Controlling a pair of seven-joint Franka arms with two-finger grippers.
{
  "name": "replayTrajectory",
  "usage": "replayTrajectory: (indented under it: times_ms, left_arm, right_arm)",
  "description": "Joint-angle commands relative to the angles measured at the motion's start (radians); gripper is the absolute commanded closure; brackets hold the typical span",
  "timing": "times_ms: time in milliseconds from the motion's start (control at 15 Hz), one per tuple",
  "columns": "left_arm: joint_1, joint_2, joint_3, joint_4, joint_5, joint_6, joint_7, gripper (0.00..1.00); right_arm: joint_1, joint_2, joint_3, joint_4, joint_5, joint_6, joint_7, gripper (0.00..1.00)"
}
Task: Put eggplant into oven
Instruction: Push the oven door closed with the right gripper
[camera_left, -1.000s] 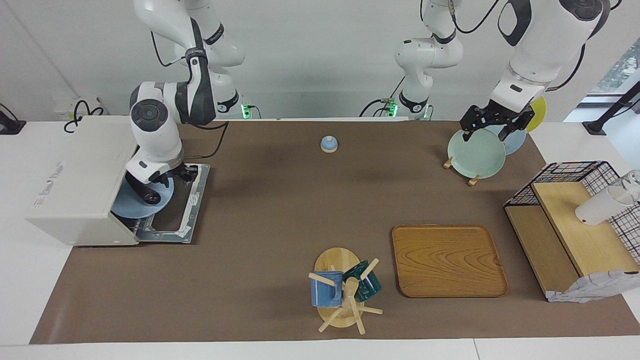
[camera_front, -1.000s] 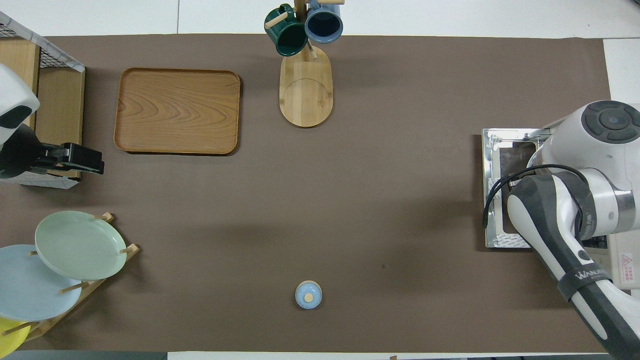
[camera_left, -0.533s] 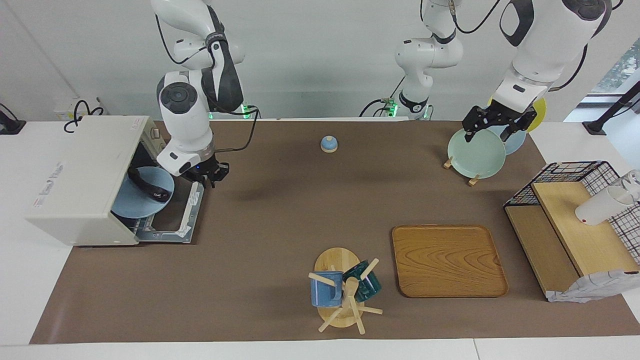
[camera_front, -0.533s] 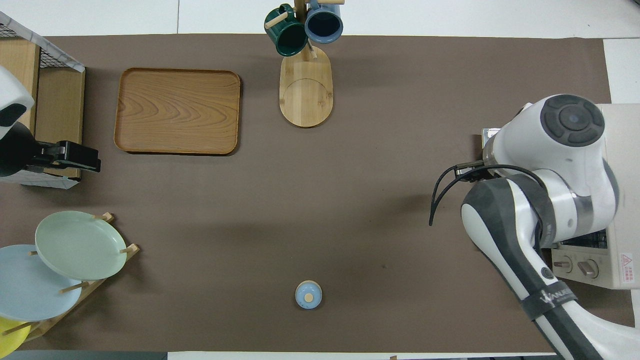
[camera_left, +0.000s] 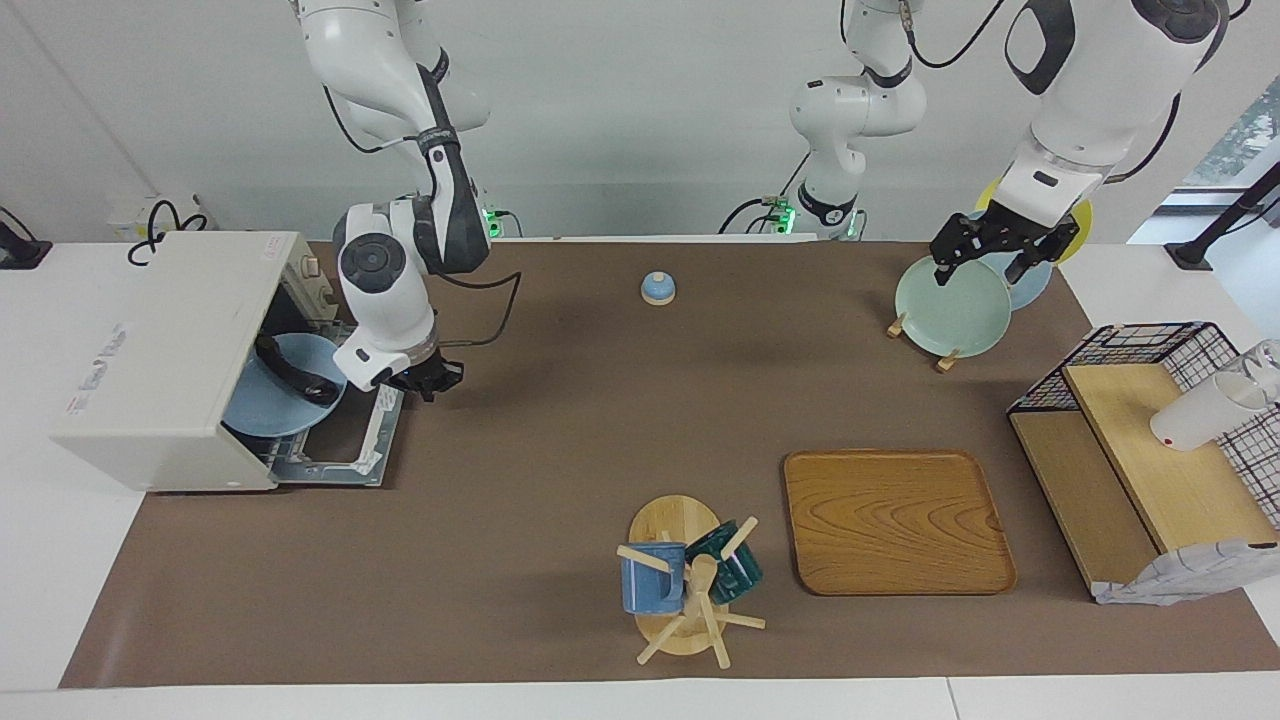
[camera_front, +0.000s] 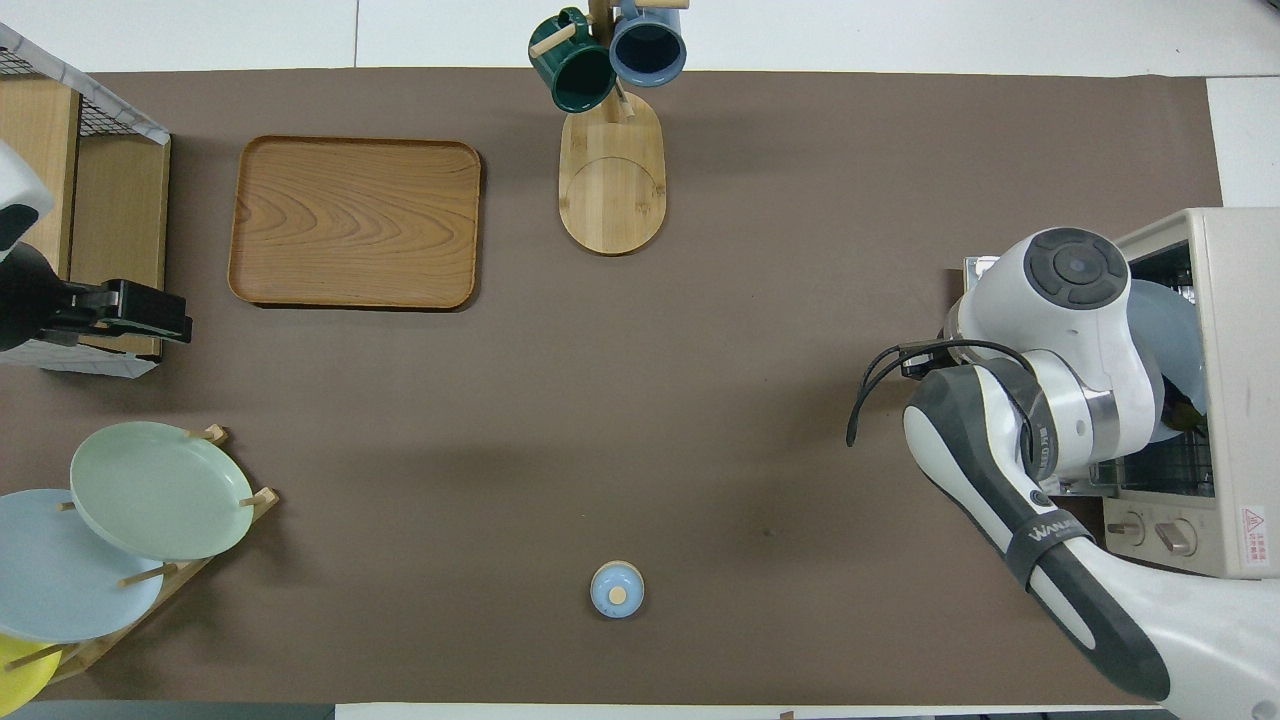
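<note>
One eggplant (camera_left: 290, 369) inside oven (camera_left: 160, 360)

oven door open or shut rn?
Open. The oven door lies dropped flat on the mat, and the eggplant on its blue plate shows in the mouth. The right claw hangs over the door's edge.

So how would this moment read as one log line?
eggplant: on plate in oven | right gripper: over open door | left gripper: waiting over plates
</note>
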Motion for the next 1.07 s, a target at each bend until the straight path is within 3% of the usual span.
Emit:
replayTrajectory:
  times_ms: [0, 400, 533, 667, 867, 1000]
  left_arm:
    - [0.004, -0.008, 0.001, -0.004, 0.021, 0.000, 0.008, 0.00]
    - [0.004, -0.010, 0.001, -0.004, 0.021, 0.000, 0.008, 0.00]
    - [0.006, -0.010, 0.001, -0.004, 0.021, 0.000, 0.008, 0.00]
    - [0.006, -0.010, 0.001, -0.004, 0.021, 0.000, 0.008, 0.00]
    - [0.006, -0.010, 0.001, -0.004, 0.021, 0.000, 0.008, 0.00]
    - [0.006, -0.010, 0.001, -0.004, 0.021, 0.000, 0.008, 0.00]
  right_arm:
    - [-0.047, -0.015, 0.008, -0.045, -0.037, 0.060, 0.009, 1.00]
    - [-0.049, -0.020, 0.007, -0.064, -0.045, 0.070, 0.007, 1.00]
    - [-0.041, -0.018, 0.007, -0.052, -0.129, 0.051, -0.010, 1.00]
    - [-0.037, -0.023, 0.011, -0.011, -0.232, -0.020, -0.013, 1.00]
    - [-0.057, -0.030, 0.008, 0.127, -0.228, -0.179, -0.120, 1.00]
    - [-0.096, -0.061, 0.008, 0.151, -0.224, -0.224, -0.184, 1.00]
